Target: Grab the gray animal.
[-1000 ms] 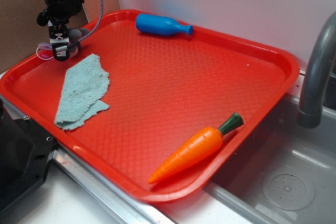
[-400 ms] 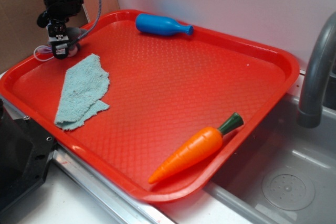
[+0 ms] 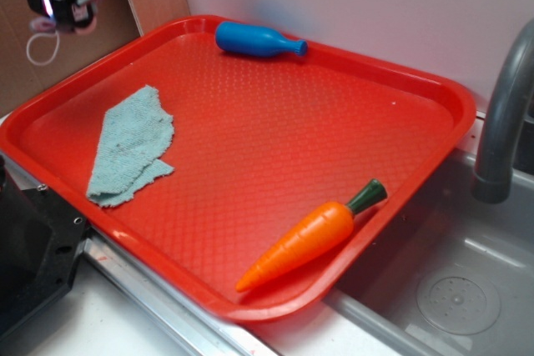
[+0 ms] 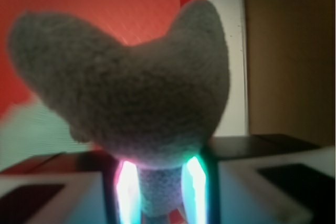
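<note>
Aloft, gray animal (image 4: 126,93) in gripper (image 3: 58,7)

A small gray animal (image 4: 126,93) of fuzzy plush, with two rounded lobes spreading up and apart, is pinched at its narrow lower part between the claw (image 4: 158,190) fingers. It hangs in the air beyond the red tray's (image 3: 250,139) far left corner, a thin white string loop (image 3: 39,46) dangling below.

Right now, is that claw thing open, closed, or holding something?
Gripper: closed on the gray plush bunny, lifted above the red tray.
</note>
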Controlling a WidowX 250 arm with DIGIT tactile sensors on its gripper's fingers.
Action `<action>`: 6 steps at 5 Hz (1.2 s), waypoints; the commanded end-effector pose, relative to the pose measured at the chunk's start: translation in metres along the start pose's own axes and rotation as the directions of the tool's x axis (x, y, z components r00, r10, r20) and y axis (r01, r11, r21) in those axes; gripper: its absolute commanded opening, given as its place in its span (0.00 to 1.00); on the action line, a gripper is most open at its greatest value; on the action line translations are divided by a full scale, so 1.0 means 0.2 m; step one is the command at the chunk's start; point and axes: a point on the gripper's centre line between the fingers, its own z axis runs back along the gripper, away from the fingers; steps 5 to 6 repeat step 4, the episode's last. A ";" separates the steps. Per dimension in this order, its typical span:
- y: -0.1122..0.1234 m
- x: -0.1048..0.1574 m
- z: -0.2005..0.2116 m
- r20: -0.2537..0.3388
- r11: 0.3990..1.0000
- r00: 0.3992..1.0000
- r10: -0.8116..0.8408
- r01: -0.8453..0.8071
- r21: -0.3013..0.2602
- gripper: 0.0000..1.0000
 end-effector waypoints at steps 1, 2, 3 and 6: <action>-0.48 -0.02 0.36 0.004 0.961 0.961 0.276 -0.275 0.037 0.00; -0.74 -0.01 0.42 0.028 0.963 0.963 0.269 -0.270 0.030 0.00; -0.86 -0.02 0.44 0.082 0.966 0.963 0.255 -0.258 0.022 0.00; -0.85 0.02 0.42 0.080 0.977 0.975 0.210 -0.206 -0.047 0.00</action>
